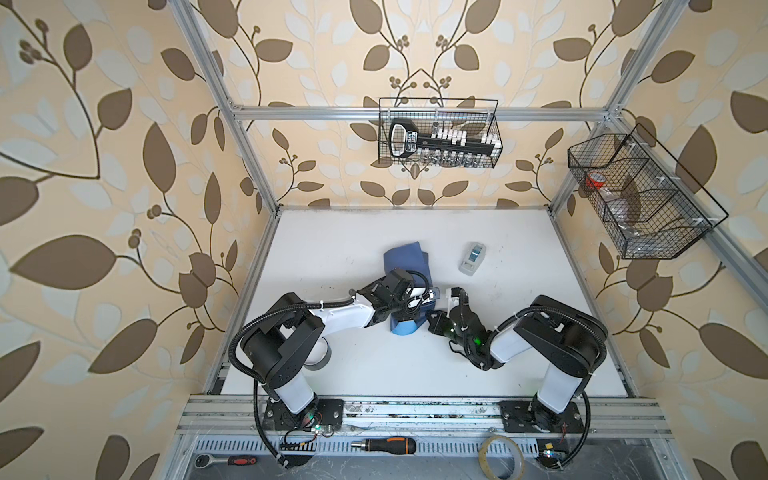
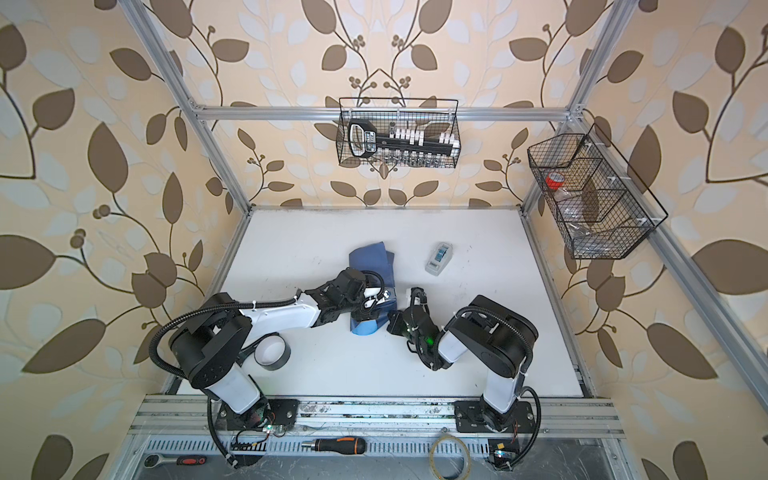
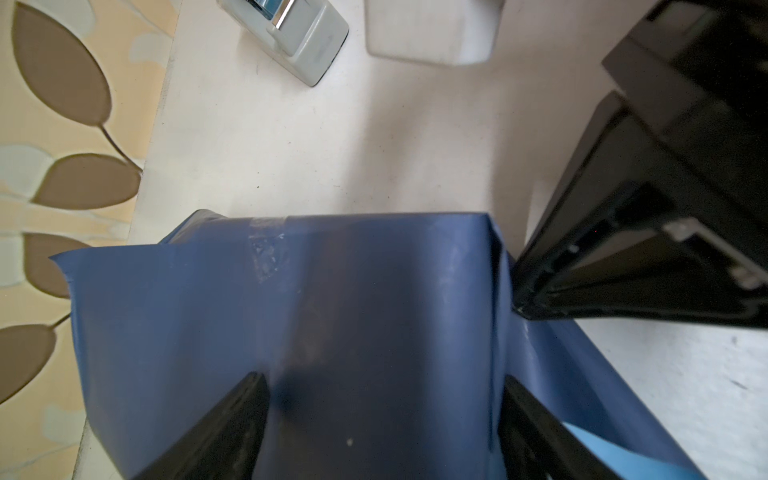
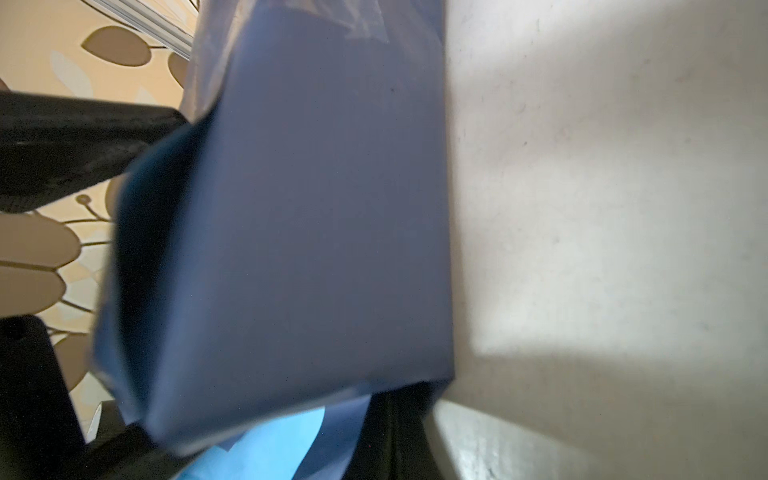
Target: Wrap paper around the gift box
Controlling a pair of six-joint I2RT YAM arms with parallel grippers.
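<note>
Desk (image 1: 353, 374): white, scuffed. The grey tape dispenser (image 1: 472, 258) is taken as reference and is seen in both top views.

Paper (image 1: 401, 259): found left of the dispenser and nearer the arm bases. It is folded into a box-shaped parcel with the dusky blue face outward. The gift box is hidden inside, so only its squared form is shown. At the parcel's end farthest from the dispenser, a light-blue flap (image 1: 405, 330) is exposed. A strip of clear tape (image 3: 266, 249) is noted across the top edge on the dispenser side.

Left gripper (image 3: 382, 378): released, with the jaws spread wide and held over the parcel's top face.

Right gripper (image 3: 525, 309): clenched, with the tip set against the paper at the parcel's end with the light-blue flap. Whether any paper is pinched cannot be told.
</note>
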